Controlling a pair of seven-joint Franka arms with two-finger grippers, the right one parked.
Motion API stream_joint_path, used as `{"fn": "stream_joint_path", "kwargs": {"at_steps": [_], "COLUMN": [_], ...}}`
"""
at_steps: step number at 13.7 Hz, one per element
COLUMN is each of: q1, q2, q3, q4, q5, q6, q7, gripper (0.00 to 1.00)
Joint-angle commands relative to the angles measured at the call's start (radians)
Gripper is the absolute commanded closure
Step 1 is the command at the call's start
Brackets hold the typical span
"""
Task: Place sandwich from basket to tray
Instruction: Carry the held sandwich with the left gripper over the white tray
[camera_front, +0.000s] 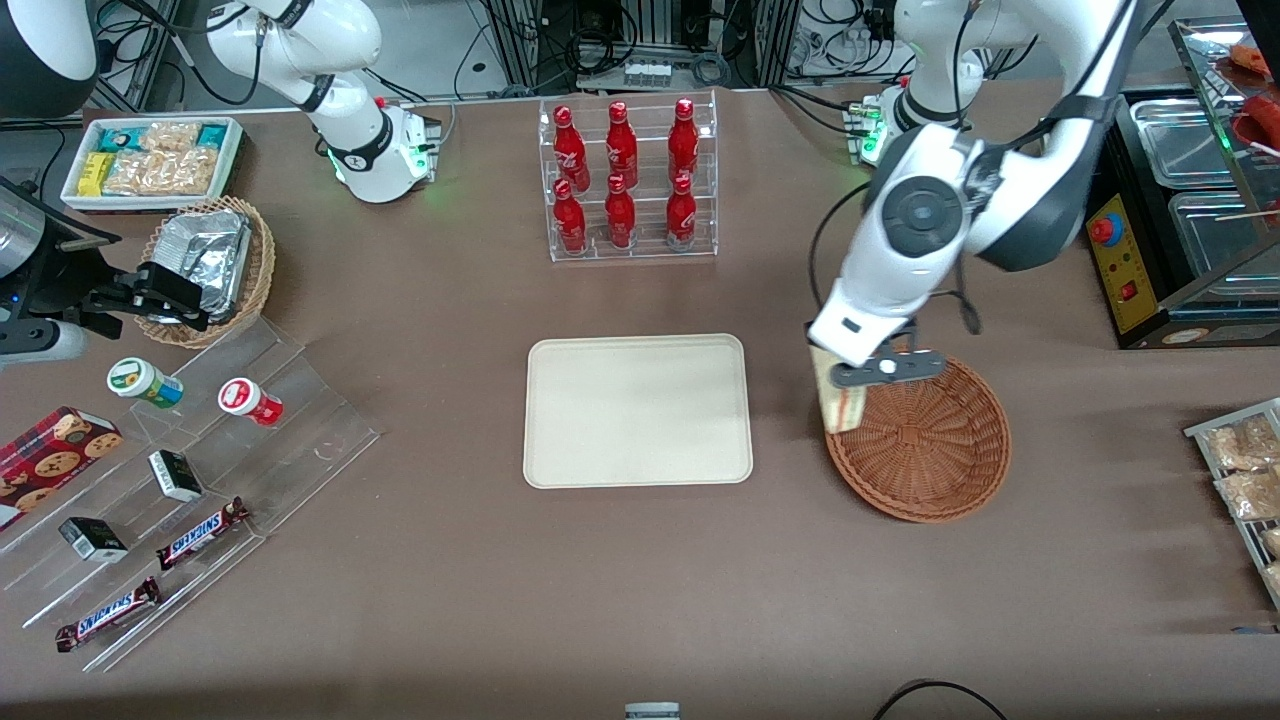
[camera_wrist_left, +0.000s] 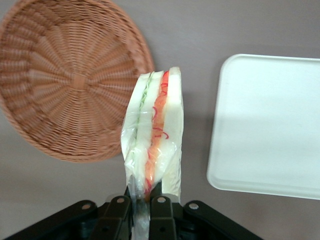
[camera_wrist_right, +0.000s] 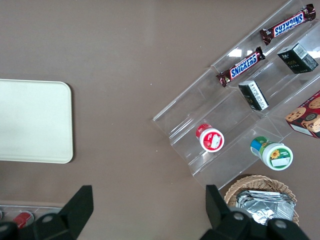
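The gripper is pinching the sandwich by one end, with its two black fingers squeezed tight on the clear wrap. The sandwich sticks straight out from the fingers, and its white bread and its red, orange and green layers show along the edge. From the front, the sandwich hangs just under the gripper, up in the air by the basket's rim on the side nearest the tray. The round brown basket sits right beside the gripper, a little lower down and toward the working arm's end of the table. The cream tray lies flat on the table near the gripper, toward the parked arm's end, and a strip of bare table shows between it and the basket. Well apart from the gripper, at the parked arm's end, two candy bars lie on a clear stepped stand and say SNICKERS in blue letters. Red bottles stand in a clear rack farther from the front camera than the tray; their white writing is too small to read.
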Motion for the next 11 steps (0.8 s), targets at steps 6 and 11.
{"fn": "stream_joint_path", "kwargs": {"at_steps": [6, 11], "q1": [0.005, 0.003], "q2": [0.206, 0.352], "q3": [-0.171, -0.289], "q4": [0.157, 0.217], "q5": [0.180, 0.353], "q6": [0.003, 0.004], "q7": [-0.140, -0.316], "gripper": [1.00, 1.00]}}
